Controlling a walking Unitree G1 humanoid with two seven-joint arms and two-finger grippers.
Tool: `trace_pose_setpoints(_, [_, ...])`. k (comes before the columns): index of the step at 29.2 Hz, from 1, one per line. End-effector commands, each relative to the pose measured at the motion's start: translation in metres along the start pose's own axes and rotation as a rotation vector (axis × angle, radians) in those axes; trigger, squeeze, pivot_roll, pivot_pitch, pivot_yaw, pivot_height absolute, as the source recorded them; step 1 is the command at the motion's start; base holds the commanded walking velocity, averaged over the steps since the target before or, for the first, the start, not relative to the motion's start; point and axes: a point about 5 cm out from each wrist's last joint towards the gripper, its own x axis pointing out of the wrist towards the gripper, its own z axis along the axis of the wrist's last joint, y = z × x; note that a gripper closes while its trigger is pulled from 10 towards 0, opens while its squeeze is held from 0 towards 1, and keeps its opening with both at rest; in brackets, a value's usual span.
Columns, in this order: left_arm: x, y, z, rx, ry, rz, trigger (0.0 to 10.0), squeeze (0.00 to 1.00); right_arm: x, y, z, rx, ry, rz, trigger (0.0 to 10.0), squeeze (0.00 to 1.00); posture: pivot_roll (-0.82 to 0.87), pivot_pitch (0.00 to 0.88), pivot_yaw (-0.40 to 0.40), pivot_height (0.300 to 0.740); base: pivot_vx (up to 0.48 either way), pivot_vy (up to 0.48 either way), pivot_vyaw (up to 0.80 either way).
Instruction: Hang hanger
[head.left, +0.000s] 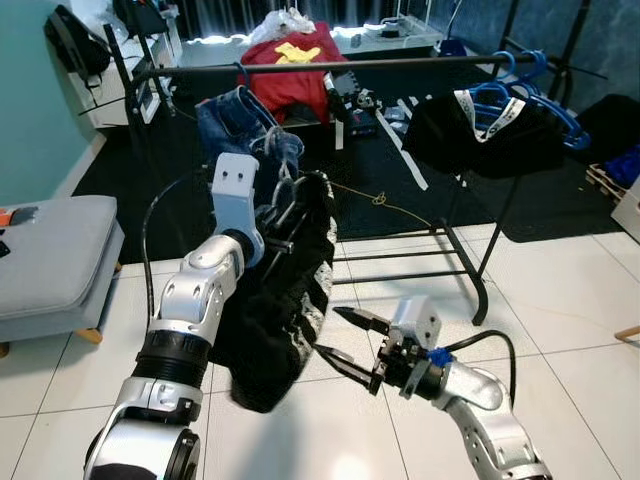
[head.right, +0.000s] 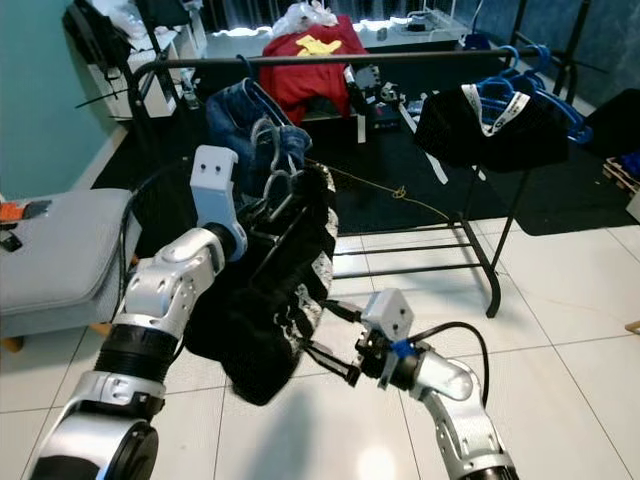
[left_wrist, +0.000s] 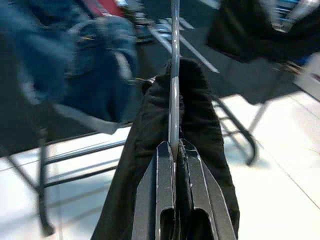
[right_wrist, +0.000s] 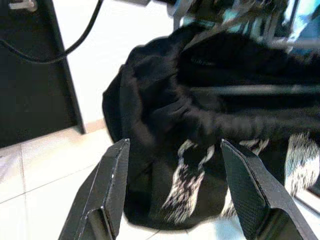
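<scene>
My left gripper (head.left: 285, 215) is shut on a grey metal hanger (left_wrist: 174, 90) that carries a black garment with white print (head.left: 285, 300). The garment hangs from the hanger down toward the tiled floor, in front of the black clothes rail (head.left: 330, 66). The hanger's hook (head.right: 268, 135) rises just below the rail, near hanging blue jeans (head.left: 235, 120). My right gripper (head.left: 340, 345) is open, low and just right of the garment's lower part, fingers pointing at the cloth (right_wrist: 200, 130).
On the rail hang the jeans, a black garment on blue hangers (head.left: 490, 125) and further blue hangers (head.left: 530, 75). A red garment (head.left: 295, 70) lies behind. A grey cushioned seat (head.left: 50, 250) stands at the left. The rack's legs (head.left: 470, 270) cross the white tiles.
</scene>
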Motion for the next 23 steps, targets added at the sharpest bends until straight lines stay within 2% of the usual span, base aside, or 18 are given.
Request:
trace_pose_setpoints(1, [0.004, -0.003, 0.016, -0.013, -0.049, 0.024, 0.0, 0.00, 0.006, 0.002, -0.006, 0.011, 0.022, 0.006, 10.0, 0.10, 0.05, 0.073, 0.081, 0.740, 0.000, 0.000, 0.00])
trace_pose_setpoints(2, [0.005, -0.005, 0.021, -0.021, -0.063, 0.036, 0.0, 0.00, 0.013, 0.000, -0.007, 0.018, 0.001, -0.019, 10.0, 0.92, 0.05, 0.073, 0.081, 0.740, 0.000, 0.000, 0.00])
trace_pose_setpoints(3, [0.005, -0.005, 0.021, -0.021, -0.063, 0.036, 0.0, 0.00, 0.013, 0.000, -0.007, 0.018, 0.001, -0.019, 10.0, 0.92, 0.05, 0.073, 0.081, 0.740, 0.000, 0.000, 0.00])
trace_pose_setpoints(4, [0.006, -0.008, 0.025, -0.027, -0.072, 0.039, 0.0, 0.00, 0.018, -0.002, -0.009, 0.015, -0.004, -0.038, 10.0, 1.00, 0.05, 0.073, 0.081, 0.740, 0.000, 0.000, 0.00])
trace_pose_setpoints(5, [0.006, -0.010, 0.028, -0.030, -0.079, 0.038, 0.0, 0.00, 0.025, -0.003, -0.014, 0.026, 0.009, -0.062, 10.0, 1.00, 0.05, 0.073, 0.082, 0.740, 0.000, 0.000, 0.00])
trace_pose_setpoints(8, [0.006, -0.010, 0.028, -0.030, -0.079, 0.038, 0.0, 0.00, 0.025, -0.003, -0.014, 0.026, 0.009, -0.062, 10.0, 1.00, 0.05, 0.073, 0.082, 0.740, 0.000, 0.000, 0.00])
trace_pose_setpoints(9, [0.007, -0.013, 0.029, -0.031, -0.082, 0.036, 0.0, 0.00, 0.035, -0.004, -0.022, 0.041, 0.051, -0.089, 10.0, 1.00, 0.05, 0.072, 0.083, 0.740, 0.000, 0.000, 0.00])
trace_pose_setpoints(11, [0.007, -0.013, 0.029, -0.031, -0.082, 0.036, 0.0, 0.00, 0.035, -0.004, -0.022, 0.041, 0.051, -0.089, 10.0, 1.00, 0.05, 0.072, 0.083, 0.740, 0.000, 0.000, 0.00])
trace_pose_setpoints(12, [0.008, -0.015, 0.029, -0.033, -0.083, 0.033, 0.0, 0.00, 0.048, -0.005, -0.027, 0.040, 0.075, -0.114, 10.0, 0.62, 0.06, 0.069, 0.076, 0.740, 0.000, 0.000, 0.00])
trace_pose_setpoints(13, [0.008, -0.015, 0.029, -0.033, -0.083, 0.033, 0.0, 0.00, 0.048, -0.005, -0.027, 0.040, 0.075, -0.114, 10.0, 0.62, 0.06, 0.069, 0.076, 0.740, 0.000, 0.000, 0.00])
trace_pose_setpoints(14, [0.008, -0.018, 0.030, -0.034, -0.084, 0.031, 0.0, 0.00, 0.060, -0.006, -0.024, 0.040, 0.060, -0.138, 10.0, 0.15, 0.07, 0.069, 0.069, 0.740, 0.000, 0.000, 0.00])
trace_pose_setpoints(16, [0.008, -0.018, 0.030, -0.034, -0.084, 0.031, 0.0, 0.00, 0.060, -0.006, -0.024, 0.040, 0.060, -0.138, 10.0, 0.15, 0.07, 0.069, 0.069, 0.740, 0.000, 0.000, 0.00])
trace_pose_setpoints(17, [0.008, -0.018, 0.030, -0.035, -0.084, 0.031, 0.0, 0.00, 0.068, -0.006, -0.020, 0.044, 0.030, -0.147, 10.0, 0.00, 0.06, 0.069, 0.067, 0.740, 0.000, 0.000, 0.00])
trace_pose_setpoints(20, [0.008, -0.018, 0.029, -0.037, -0.083, 0.033, 0.0, 0.00, 0.074, -0.006, -0.015, 0.050, -0.001, -0.133, 10.0, 0.00, 0.06, 0.071, 0.064, 0.740, 0.000, 0.000, 0.00])
trace_pose_setpoints(23, [0.008, -0.018, 0.028, -0.042, -0.080, 0.042, 0.0, 0.00, 0.082, 0.001, -0.008, 0.056, -0.049, -0.043, 10.0, 0.00, 0.06, 0.074, 0.060, 0.740, 0.000, 0.000, 0.00])
